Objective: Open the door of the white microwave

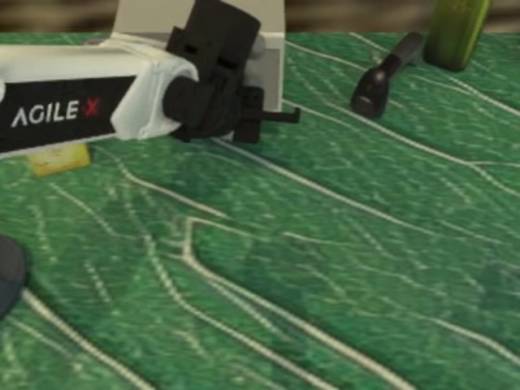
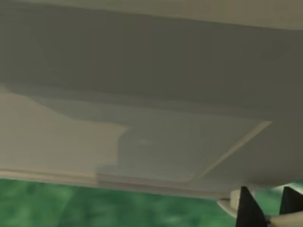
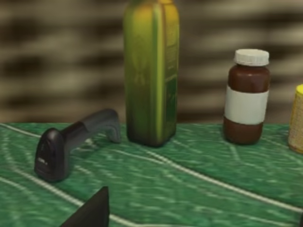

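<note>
The white microwave [image 1: 154, 16] stands at the table's back left, and my left arm hides most of its front in the top view. Up close in the left wrist view, the door [image 2: 156, 142] fills the picture as a pale framed panel above the green cloth. My left gripper [image 1: 272, 116] is at the microwave's front right corner. Its two dark fingertips [image 2: 246, 208] stand close together, and a white piece at the door's edge [image 2: 227, 203] runs between them, so it is shut on that piece. My right gripper [image 3: 202, 210] is out of the top view and open, low over the cloth.
A yellow cube [image 1: 58, 160] lies under my left arm. A black scanner [image 1: 382, 77] and a tall green bottle [image 1: 459, 28] stand at the back right, with a brown jar [image 3: 246, 97] and a yellow container [image 3: 297, 118] beyond. A dark object [image 1: 8, 272] sits at the left edge.
</note>
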You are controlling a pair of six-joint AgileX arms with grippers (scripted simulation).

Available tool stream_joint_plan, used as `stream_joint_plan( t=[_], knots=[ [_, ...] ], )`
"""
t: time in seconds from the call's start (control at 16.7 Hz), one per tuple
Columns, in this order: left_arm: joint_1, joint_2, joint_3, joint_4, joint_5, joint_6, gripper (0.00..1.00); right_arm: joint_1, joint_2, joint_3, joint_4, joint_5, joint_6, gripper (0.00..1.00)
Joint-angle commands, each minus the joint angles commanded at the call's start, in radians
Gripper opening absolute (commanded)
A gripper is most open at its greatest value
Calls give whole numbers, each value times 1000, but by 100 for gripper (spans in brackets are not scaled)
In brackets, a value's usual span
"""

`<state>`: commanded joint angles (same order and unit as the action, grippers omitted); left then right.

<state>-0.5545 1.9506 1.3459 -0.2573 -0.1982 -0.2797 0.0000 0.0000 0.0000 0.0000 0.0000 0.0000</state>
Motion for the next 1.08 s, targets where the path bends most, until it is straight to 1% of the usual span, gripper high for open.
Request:
stream_joint_plan(
  t=[0.18, 1.08],
  knots=[
    [8, -10, -29, 6, 15, 24, 0, 0, 0, 0, 0, 0, 0, 100],
    [8, -10, -30, 6, 15, 24, 0, 0, 0, 0, 0, 0, 0, 100]
  ],
)
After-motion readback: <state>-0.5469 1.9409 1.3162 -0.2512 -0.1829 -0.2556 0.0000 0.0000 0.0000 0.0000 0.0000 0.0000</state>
